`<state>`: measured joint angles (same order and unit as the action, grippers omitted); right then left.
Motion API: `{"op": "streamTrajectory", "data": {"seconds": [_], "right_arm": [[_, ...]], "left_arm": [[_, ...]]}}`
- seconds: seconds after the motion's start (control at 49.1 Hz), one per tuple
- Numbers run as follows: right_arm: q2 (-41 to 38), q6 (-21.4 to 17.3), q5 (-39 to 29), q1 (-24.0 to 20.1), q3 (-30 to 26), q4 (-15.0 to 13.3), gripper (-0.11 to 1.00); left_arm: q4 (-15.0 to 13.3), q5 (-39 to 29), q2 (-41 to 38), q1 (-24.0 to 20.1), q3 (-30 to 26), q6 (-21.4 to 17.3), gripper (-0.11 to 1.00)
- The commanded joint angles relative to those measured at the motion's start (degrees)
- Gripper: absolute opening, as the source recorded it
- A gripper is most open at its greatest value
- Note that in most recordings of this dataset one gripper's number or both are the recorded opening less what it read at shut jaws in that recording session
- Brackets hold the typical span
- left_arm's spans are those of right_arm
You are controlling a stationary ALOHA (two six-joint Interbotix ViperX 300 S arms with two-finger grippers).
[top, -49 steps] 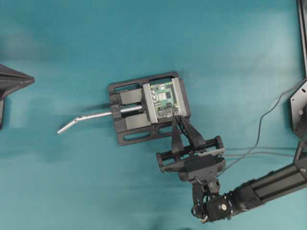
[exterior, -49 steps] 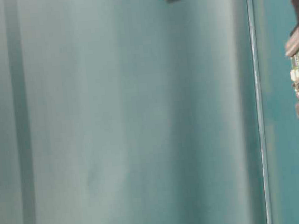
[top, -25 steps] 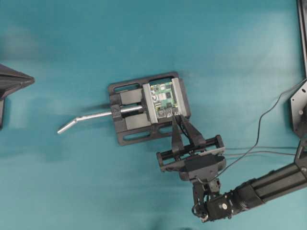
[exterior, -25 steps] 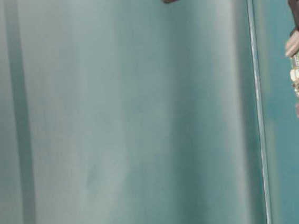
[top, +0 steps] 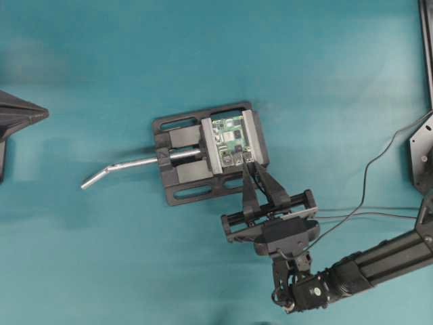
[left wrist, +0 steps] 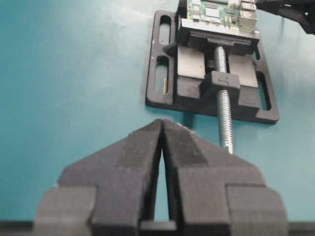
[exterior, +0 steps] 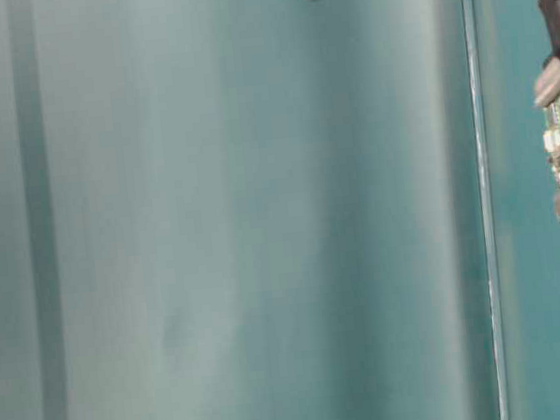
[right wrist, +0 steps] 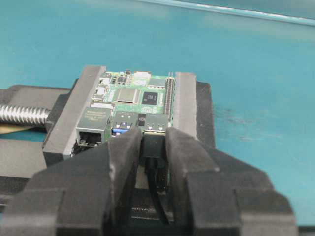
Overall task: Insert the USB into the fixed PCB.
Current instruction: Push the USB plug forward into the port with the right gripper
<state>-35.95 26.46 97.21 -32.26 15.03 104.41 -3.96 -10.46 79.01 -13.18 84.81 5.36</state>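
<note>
1. Sitting pinched between the right gripper's (right wrist: pixel 153 147) two black fingers, the USB (right wrist: pixel 153 145) shows only its dark body, with its thin black cable trailing back between them; its silver tip is hidden right at the port edge of the fixed PCB (right wrist: pixel 135 98), so I cannot tell whether it has entered a socket
2. I'd worry about a skewed plug: if it is even slightly tilted or off to one side of the silver port box, pushing on could jam it against the metal rim or twist it in the grip
3. A hard shove might also strain the green board, though the vise (top: pixel 196 159) clamps it between grey jaws, which should keep it from sliding
4. The cable (top: pixel 369 169) loops off towards the right arm and could tug the plug sideways
5. The vise holds only the board; its bent silver handle (top: pixel 125 166) sticks out on the far side
6. The left gripper (left wrist: pixel 161 142) waits well back, fingers pressed together on nothing
</note>
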Motion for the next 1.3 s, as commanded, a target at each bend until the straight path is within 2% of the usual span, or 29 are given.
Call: {"op": "streamTrajectory", "data": {"seconds": [0.0, 0.672, 0.835, 1.283], "right_arm": [[3.3, 0.1, 0.6, 4.0, -0.3, -1.5, 0.21], [3.3, 0.5, 0.4, 1.4, -0.4, 0.2, 0.21], [3.5, 0.5, 0.4, 0.6, -0.4, 1.2, 0.26], [4.1, 0.7, 0.4, -1.1, -0.4, 2.5, 0.27]], "left_arm": [[0.3, 0.3, -0.4, 0.0, -1.7, 0.3, 0.04], [0.3, 0.3, -0.4, 0.0, -1.7, 0.3, 0.04], [0.2, 0.3, -0.4, 0.0, -1.7, 0.3, 0.04], [0.2, 0.3, -0.4, 0.0, -1.7, 0.4, 0.04]]}}
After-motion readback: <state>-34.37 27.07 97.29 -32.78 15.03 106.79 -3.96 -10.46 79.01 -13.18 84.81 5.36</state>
